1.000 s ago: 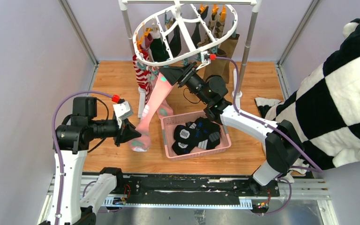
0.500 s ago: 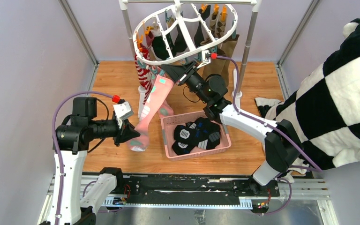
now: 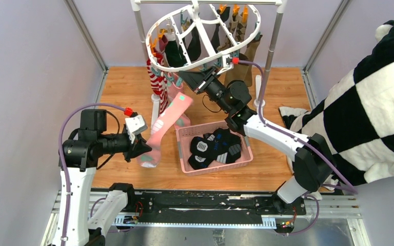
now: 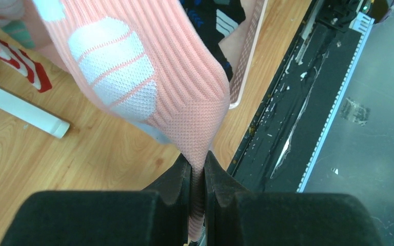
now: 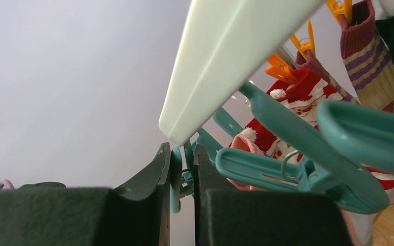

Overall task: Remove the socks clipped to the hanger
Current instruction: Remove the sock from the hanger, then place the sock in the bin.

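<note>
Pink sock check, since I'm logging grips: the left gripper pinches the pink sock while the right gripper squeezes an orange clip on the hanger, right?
Wrong colour: in the right wrist view the right gripper squeezes a teal clip on the hanger. The left gripper does pinch the pink sock.

**A:** Pink slotted basket [image 3: 220, 165] sits mid-bench [image 3: 282, 87], square on the wood!

**B:** Behind it stands the grey pole rack [image 3: 272, 46], with one white foot [image 3: 155, 110] planted just left of the basket.

**A:** On the right, a big black-and-white checked plush cloth [image 3: 374, 102], its corner lying on the boards.

**B:** Pale lilac walls all round.
</note>
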### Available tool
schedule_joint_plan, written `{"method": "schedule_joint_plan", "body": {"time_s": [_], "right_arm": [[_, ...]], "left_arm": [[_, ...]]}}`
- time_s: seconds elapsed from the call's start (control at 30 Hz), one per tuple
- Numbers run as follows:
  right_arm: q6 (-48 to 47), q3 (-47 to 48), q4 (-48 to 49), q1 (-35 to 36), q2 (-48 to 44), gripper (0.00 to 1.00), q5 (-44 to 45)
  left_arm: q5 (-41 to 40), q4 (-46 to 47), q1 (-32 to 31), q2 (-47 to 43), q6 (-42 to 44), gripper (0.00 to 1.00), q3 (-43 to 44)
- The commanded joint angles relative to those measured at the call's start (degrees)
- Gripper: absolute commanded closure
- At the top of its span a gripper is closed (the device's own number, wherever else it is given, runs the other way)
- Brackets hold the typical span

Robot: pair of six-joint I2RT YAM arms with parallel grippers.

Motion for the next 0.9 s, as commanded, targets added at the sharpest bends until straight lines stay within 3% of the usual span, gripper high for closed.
{"method": "schedule_joint_plan", "body": {"time_s": [0.0, 0.07, 0.2, 0.33, 0.47, 0.63, 0.87], "right_arm": [[-3.13, 0.51, -3.66, -0.61, -3.58, 0.93, 1.15], [-3.97, 0.7, -6.29, -0.56, -4.26, 0.86, 0.69], [-5.93, -1.03, -11.21, -0.57, -6.28, 0.45, -0.05], [-7.08, -6.23, -14.56, -0.44, -9.76, 0.2, -1.46], [-8.17, -15.02, -14.89, 1.63, -15.0, 0.12, -2.8], [-13.5, -22.84, -13.89, 10.17, -19.28, 0.09, -3.72], [-15.75, -24.2, 4.79, 19.08, -10.67, 0.03, -9.12]], "left_arm": [[-2.84, -0.17, -0.41, -0.51, 2.28, 0.97, -1.33], [-3.75, -0.1, -0.42, -0.63, 2.97, 0.98, -1.77], [-3.92, -0.09, -0.42, -0.42, 3.61, 0.98, -1.38], [-3.21, -0.05, -0.4, 0.4, 3.72, 0.98, -0.24], [-2.21, -0.07, -0.4, 1.0, 3.91, 0.97, 0.28], [-1.13, -0.1, -0.4, 1.06, 3.45, 0.98, 1.35], [1.56, -0.08, -0.42, 1.27, 1.92, 0.97, 2.94]]}}
